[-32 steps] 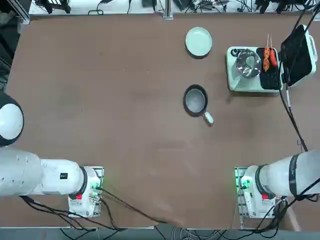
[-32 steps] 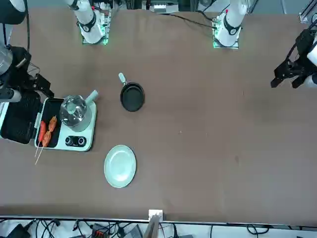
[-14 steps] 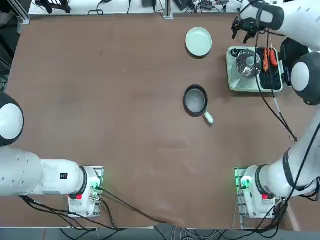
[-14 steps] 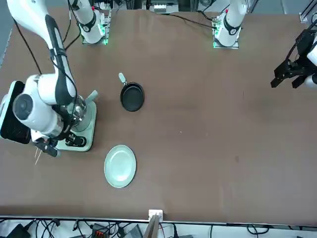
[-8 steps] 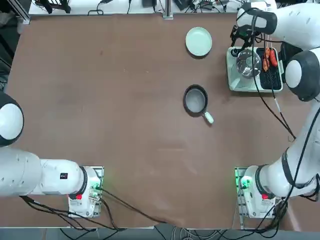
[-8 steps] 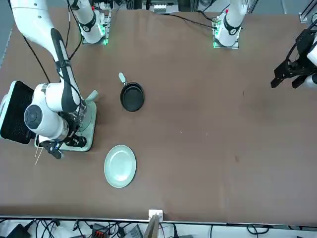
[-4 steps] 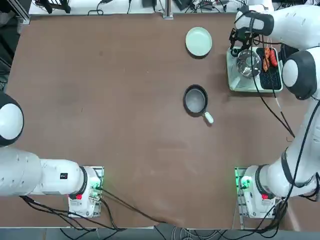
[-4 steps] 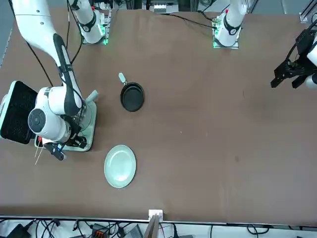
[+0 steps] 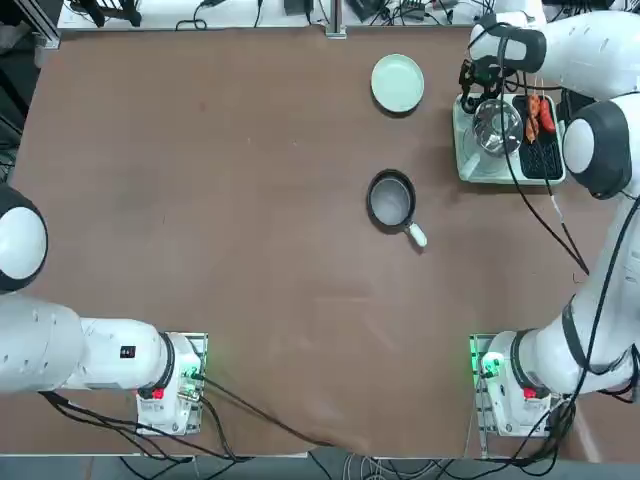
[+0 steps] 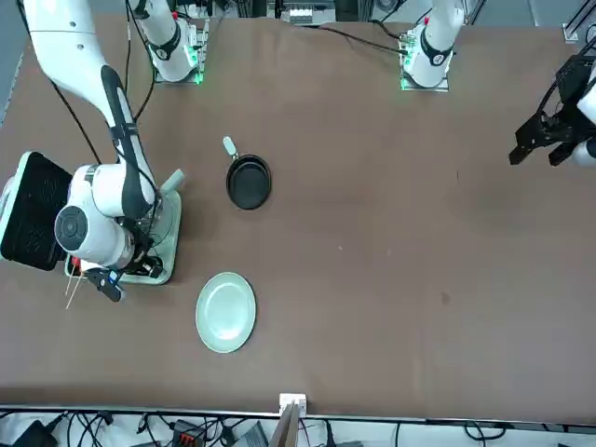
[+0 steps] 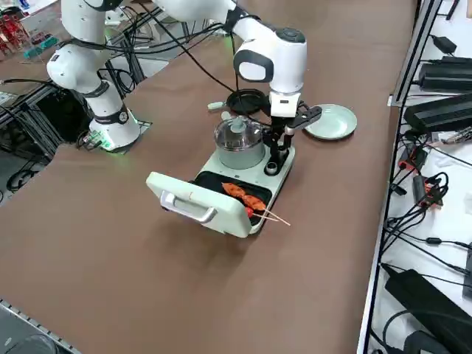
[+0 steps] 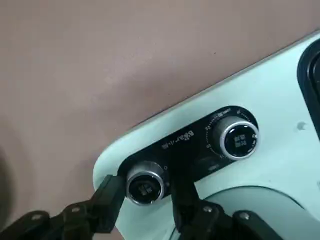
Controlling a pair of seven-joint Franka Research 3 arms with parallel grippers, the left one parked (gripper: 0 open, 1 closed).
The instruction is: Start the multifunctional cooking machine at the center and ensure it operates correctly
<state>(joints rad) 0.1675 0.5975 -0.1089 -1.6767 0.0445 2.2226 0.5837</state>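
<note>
Right claw (image 12: 142, 200): fingers spread either side of one knob (image 12: 145, 186), seemingly not yet clenched. Cooker (image 9: 505, 140): bench's far right, lid open. Knob apparently unturned; gripping, turning and confirming operation remain.

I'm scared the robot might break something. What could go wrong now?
Two things might. The right gripper has its fingers open around one knob of the cooking machine; if they close off-centre, they could slip and not turn it. A second knob sits close by, so a small drift might bump the wrong one.
</note>
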